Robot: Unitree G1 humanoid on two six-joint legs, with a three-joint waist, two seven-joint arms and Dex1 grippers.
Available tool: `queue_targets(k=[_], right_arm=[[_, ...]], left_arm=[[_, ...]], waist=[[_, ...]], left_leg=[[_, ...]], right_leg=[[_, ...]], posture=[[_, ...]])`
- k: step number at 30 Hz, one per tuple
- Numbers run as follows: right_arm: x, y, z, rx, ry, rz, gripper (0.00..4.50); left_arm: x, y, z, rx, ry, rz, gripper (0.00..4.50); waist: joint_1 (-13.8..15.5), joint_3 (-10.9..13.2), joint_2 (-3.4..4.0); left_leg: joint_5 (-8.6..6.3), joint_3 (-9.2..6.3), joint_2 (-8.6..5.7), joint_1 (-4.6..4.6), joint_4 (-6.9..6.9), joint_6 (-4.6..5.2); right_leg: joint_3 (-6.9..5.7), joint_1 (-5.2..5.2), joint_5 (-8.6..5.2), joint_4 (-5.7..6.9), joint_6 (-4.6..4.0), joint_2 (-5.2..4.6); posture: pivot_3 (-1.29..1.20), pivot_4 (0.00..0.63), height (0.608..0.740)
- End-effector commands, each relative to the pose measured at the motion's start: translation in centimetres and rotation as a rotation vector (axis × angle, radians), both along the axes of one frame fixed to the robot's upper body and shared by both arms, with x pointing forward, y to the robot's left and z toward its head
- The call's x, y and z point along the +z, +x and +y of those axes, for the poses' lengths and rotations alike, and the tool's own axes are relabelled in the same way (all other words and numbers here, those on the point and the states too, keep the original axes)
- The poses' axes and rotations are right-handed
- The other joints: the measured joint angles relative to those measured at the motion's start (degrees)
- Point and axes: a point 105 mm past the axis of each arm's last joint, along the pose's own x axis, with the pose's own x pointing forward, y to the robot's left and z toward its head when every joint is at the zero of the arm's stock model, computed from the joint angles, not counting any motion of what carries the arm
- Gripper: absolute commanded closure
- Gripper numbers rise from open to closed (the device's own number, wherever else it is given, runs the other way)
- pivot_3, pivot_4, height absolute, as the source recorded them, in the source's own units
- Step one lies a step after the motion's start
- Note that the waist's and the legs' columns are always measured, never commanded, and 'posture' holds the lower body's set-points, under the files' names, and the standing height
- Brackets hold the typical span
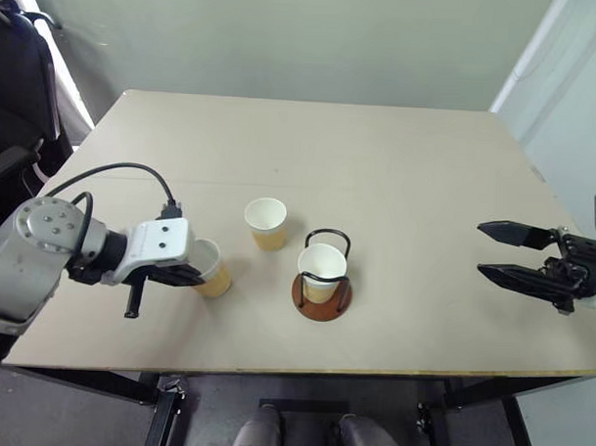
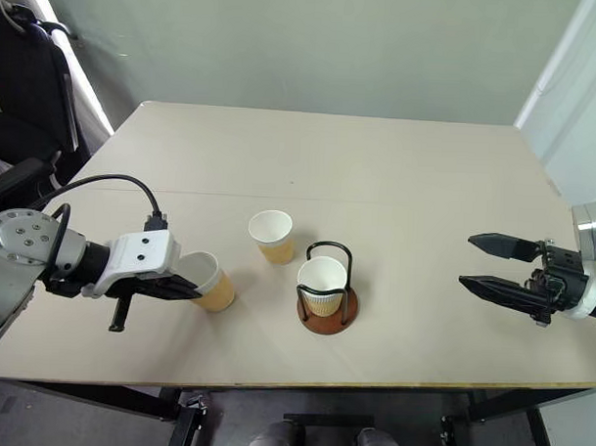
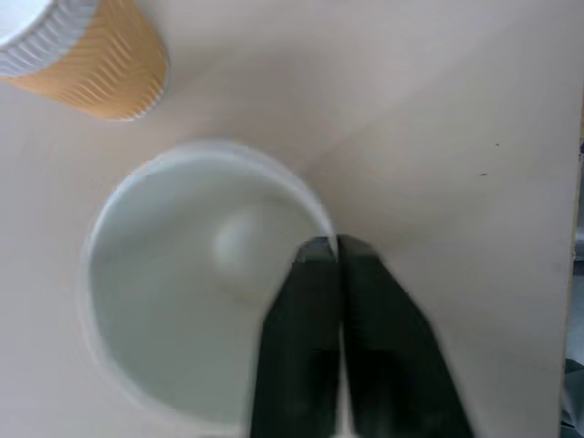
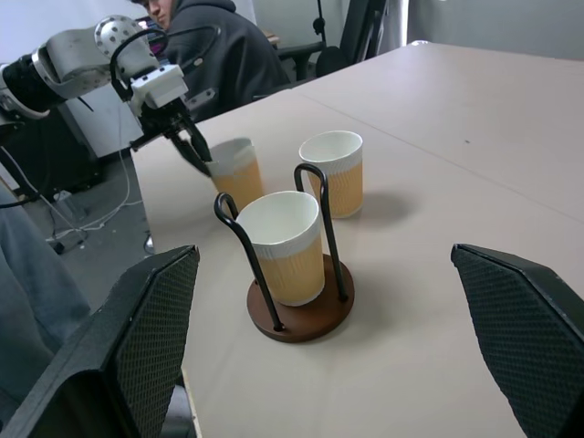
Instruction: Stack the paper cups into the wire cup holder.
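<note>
Left wrist view puts my left claw pinched shut on the rim of the nearest paper cup, one finger inside the wall, one outside, a hold that should let me lift it upright. That cup stands on the tabletop; whether the grip is firm I can't quite tell. Just beyond it stands a second cup, free. A third cup already sits inside the wire cup holder. My right claw hovers spread wide, well apart, holding nothing.
</note>
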Motion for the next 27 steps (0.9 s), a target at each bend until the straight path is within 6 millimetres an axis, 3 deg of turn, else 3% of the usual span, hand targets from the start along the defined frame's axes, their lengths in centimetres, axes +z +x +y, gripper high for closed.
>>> queue_targets(k=[1,4,9,12,21,27], right_arm=[[1.2,-0.8,0.1,0.016,0.0,-0.042,0.0],[1.7,-1.5,0.2,0.043,0.012,-0.044,0.0],[2.9,-2.9,1.3,0.122,0.007,-0.097,0.0],[3.8,-3.3,1.8,0.14,0.029,-0.151,0.0],[3.4,-3.6,1.8,0.098,0.005,-0.17,0.0],[3.3,-3.6,1.6,0.063,-0.007,-0.174,0.0]], left_arm=[[0.9,0.0,-0.3,-0.037,-0.001,-0.019,4.47],[2.6,0.1,-1.4,-0.098,-0.067,-0.03,4.47],[8.6,0.9,-5.7,-0.307,-0.299,-0.121,4.47],[10.9,0.9,-7.9,-0.427,-0.356,-0.129,4.47],[11.5,2.2,-12.6,-0.664,-0.265,-0.163,4.47],[11.3,1.6,-14.6,-0.79,-0.235,-0.147,4.47]], waist=[[0.0,0.0,0.0],[0.2,0.0,0.0],[0.9,0.0,0.0],[0.9,0.0,0.01],[0.8,0.0,0.0],[0.9,0.0,0.0]], left_leg=[[0.0,0.0,0.0,0.0,0.0,0.0],[0.0,-0.01,-0.02,-0.02,0.03,0.0],[0.02,-0.09,-0.07,-0.07,0.22,0.03],[-0.05,-0.09,-0.09,-0.18,0.49,0.17],[-0.31,-0.06,-0.22,-0.2,0.98,0.57],[-0.37,-0.04,-0.27,-0.32,1.01,0.68]], right_leg=[[0.0,0.01,-0.01,0.0,0.02,0.0],[0.0,0.01,-0.02,0.01,0.04,0.0],[-0.01,0.09,-0.03,0.02,0.13,0.0],[-0.01,0.12,0.07,-0.01,0.3,0.0],[0.12,0.4,0.03,-0.12,0.78,-0.09],[0.14,0.41,-0.04,-0.25,0.97,-0.1]], posture=[[0.0,0.15,0.74],[0.0,0.15,0.74],[0.0,0.15,0.74],[0.0,0.15,0.74],[0.0,0.15,0.74],[0.0,0.15,0.74]])
